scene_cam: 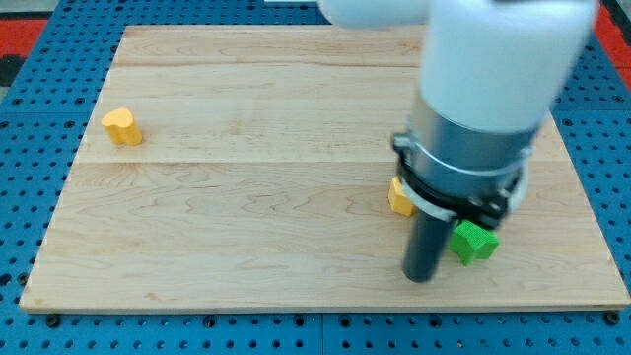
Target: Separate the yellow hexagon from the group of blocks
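Note:
A yellow block [399, 197], likely the hexagon, lies at the view's right, mostly hidden behind the arm. A green block [474, 240] lies just to its lower right. My tip [421, 276] rests on the board just below the yellow block and to the left of the green block, close to both. A second yellow block, heart-shaped [122, 126], sits alone at the view's far left. The arm's body hides whatever else lies behind it.
The wooden board [246, 197] lies on a blue pegboard surface [30, 197]. The arm's large white and grey body [483, 99] covers the board's upper right part.

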Motion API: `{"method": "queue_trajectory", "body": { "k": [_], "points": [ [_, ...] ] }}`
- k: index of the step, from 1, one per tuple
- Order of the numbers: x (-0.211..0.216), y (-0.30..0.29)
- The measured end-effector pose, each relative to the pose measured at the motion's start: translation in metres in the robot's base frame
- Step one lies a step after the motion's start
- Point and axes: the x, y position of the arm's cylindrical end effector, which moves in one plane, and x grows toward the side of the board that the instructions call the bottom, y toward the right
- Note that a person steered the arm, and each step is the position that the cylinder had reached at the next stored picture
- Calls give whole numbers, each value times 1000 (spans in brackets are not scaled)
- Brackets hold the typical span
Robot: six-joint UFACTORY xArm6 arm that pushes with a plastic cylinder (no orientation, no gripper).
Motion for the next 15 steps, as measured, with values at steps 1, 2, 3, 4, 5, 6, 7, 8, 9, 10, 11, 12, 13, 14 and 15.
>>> {"method": "queue_trajectory", "body": {
  "k": [1,2,3,4,5,6,7,8,9,10,11,12,13,14,15],
  "points": [
    [22,22],
    [9,107],
    [4,120],
    [4,130],
    [4,143],
    [4,156],
    [4,160],
    [3,162],
    [-33,162],
    [-78,162],
    [-94,159],
    [-79,157],
    [-82,113],
    [-83,57],
    [-87,0]
  ]
}}
